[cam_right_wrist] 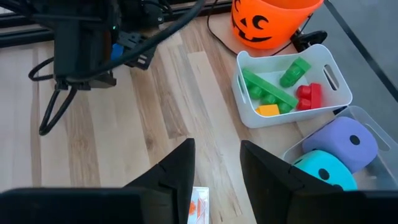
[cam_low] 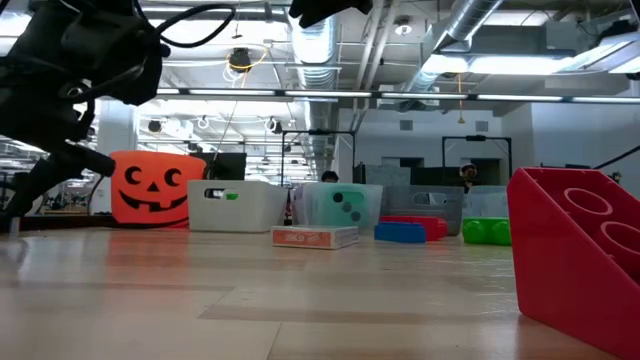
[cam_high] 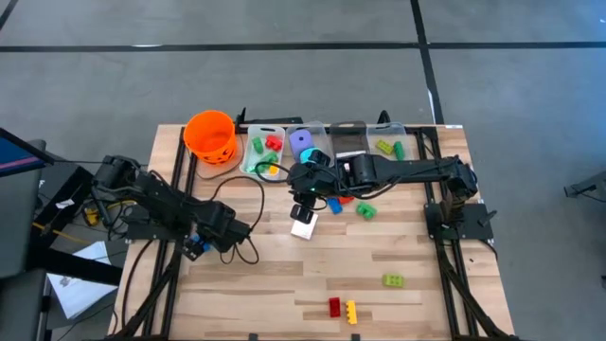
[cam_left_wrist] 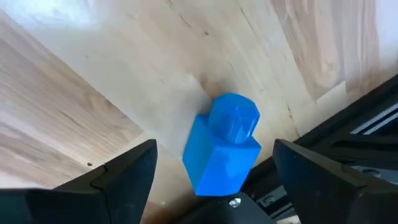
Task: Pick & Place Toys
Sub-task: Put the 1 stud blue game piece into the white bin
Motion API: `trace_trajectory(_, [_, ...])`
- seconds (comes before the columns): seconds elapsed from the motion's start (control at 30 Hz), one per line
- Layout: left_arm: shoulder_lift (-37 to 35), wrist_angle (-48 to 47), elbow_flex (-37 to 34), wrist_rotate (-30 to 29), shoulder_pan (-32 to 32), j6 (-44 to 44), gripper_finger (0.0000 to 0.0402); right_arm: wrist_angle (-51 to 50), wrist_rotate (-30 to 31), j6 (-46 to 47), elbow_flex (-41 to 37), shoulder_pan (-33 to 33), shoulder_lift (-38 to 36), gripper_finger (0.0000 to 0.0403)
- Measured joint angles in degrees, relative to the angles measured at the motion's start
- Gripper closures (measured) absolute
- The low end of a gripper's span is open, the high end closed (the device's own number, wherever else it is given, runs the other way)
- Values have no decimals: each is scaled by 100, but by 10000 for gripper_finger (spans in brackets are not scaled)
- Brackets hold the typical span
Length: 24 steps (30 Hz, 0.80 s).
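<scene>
Left gripper [cam_left_wrist: 211,171] hanging low over table [cam_high: 284,284] near its left edge, fingers [cam_left_wrist: 118,174] standing wide apart w/ a blue brick [cam_left_wrist: 222,144] lying on the wood between them, not pinched; same brick [cam_high: 194,248] showing as a blue speck under the wrist in high view.

Right gripper [cam_right_wrist: 217,165] reaching in from the right, hovering abt mid-table over a red-and-white card box [cam_high: 303,227]; fingers sitting close together w/ a narrow gap, nothing gripped; box edge [cam_right_wrist: 199,205] peeking below the fingertips. In low view, box [cam_low: 315,236] lying flat on the wood, arm well above it.

Along back edge: orange bucket [cam_high: 210,134] w/ pumpkin face, then a row of clear bins. First bin [cam_right_wrist: 292,87] holding green, red and yellow bricks; next bin [cam_right_wrist: 336,155] holding purple die [cam_right_wrist: 342,142] and teal die [cam_right_wrist: 320,169]; far-right bin [cam_high: 386,145] holding green bricks.

Lying loose: red and blue bricks [cam_high: 339,202] just beside right wrist, green brick [cam_high: 365,210] near them, another green brick [cam_high: 393,280] farther front-right, red brick [cam_high: 334,306] and yellow brick [cam_high: 352,311] side by side near front edge. Big red brick [cam_low: 575,255] filling low view's right side, close to the lens.
</scene>
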Motion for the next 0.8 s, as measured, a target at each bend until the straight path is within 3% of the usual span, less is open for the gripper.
trace_trajectory(0.8, [-18,28,-44,2,-2,9,87,-42,0,0,0,38,0,280])
